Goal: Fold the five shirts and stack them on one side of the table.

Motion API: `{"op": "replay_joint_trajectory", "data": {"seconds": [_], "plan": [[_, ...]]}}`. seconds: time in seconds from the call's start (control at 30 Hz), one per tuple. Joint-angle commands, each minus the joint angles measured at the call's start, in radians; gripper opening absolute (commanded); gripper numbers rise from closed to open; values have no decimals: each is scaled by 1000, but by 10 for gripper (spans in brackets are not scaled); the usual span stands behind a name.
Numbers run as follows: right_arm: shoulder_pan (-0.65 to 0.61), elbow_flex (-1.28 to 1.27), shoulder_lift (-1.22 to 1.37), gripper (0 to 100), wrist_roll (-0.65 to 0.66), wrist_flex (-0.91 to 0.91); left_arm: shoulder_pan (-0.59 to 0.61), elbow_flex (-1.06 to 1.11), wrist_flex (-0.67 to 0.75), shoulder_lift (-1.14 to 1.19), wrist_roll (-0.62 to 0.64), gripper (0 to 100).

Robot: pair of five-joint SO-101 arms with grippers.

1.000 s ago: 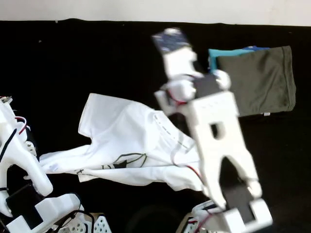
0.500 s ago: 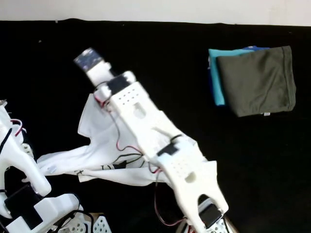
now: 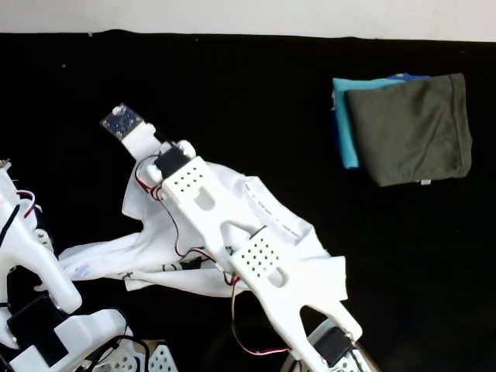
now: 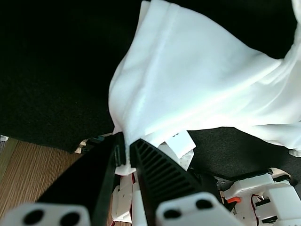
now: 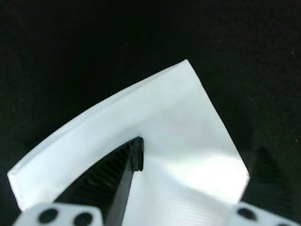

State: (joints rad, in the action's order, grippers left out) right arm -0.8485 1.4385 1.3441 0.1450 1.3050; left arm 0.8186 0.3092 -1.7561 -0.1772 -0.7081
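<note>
The shirt lies rumpled left of centre, apparently awaiting its first fold; the stack sits far right. The left gripper is clamped on its near edge. The right gripper sits over its far-left corner (open or shut, I cannot tell) and likely needs a grip there next.

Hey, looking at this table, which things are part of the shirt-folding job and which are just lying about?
Part of the job: white shirt, unfolded, its edge pinched in the left gripper; folded olive shirt, stacked on a teal shirt.
Just lying about: black table cover; wooden floor beyond its edge.
</note>
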Motion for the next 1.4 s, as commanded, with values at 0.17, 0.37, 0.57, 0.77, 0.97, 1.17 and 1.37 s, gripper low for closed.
{"op": "replay_joint_trajectory", "data": {"seconds": [0.17,0.37,0.57,0.77,0.97,1.17,1.37], "plan": [[22,31,-5,19,-3,25,-1,-13,-5,-16,-6,9],[119,33,-157,6,-3,134,-58,-12,21,-7,-3,9],[262,33,-400,6,-3,282,-153,-93,89,-12,23,9],[369,33,-638,6,-3,349,-243,-410,51,-8,158,9],[443,31,-806,6,68,346,-285,-691,25,-10,190,9],[469,31,-943,6,155,312,-283,-891,25,-15,192,9],[487,31,-1078,6,230,154,-278,-1032,15,-16,212,8]]}}
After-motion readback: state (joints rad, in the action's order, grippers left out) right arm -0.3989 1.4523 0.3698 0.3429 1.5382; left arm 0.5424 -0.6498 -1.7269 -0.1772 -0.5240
